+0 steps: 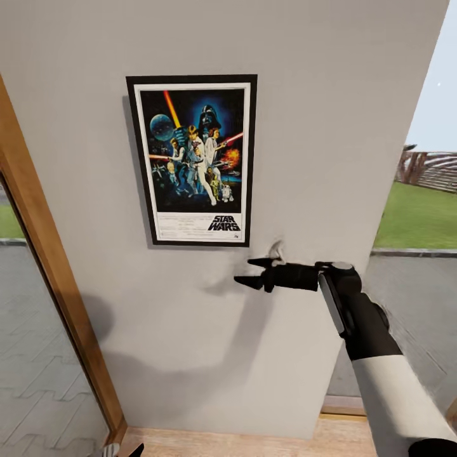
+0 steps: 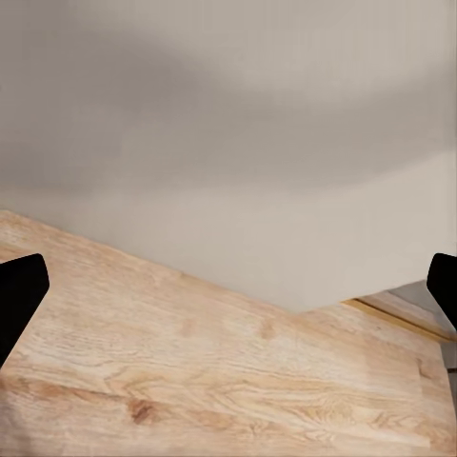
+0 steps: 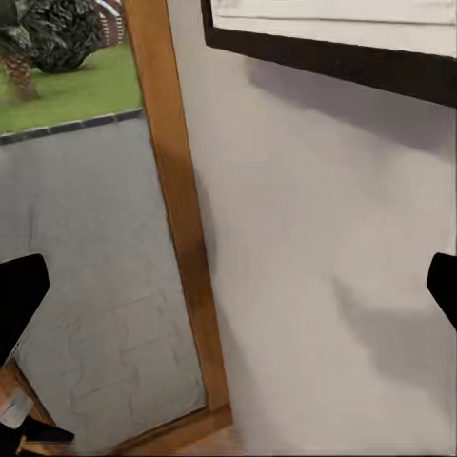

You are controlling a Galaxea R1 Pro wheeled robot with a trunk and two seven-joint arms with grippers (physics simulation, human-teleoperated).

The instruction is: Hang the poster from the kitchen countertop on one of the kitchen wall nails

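Note:
The poster (image 1: 193, 158) hangs upright and flat on the light-grey wall panel (image 1: 317, 95), its Star Wars logo at the bottom. Its black lower frame edge (image 3: 333, 52) also appears in the right wrist view. My right gripper (image 1: 246, 271) is open and empty, just below the poster's lower right corner and apart from it, fingers pointing left along the wall. My left gripper (image 2: 228, 290) is open and empty, low near the wooden floor (image 2: 190, 371). No wall nail is visible. The kitchen countertop is out of view.
A slanting wooden frame (image 1: 57, 273) borders the wall on the left, with glass and grey paving beyond it. The wall panel ends on the right, where lawn (image 1: 419, 216) and a fence show outside. My right arm's shadow falls on the wall below the poster.

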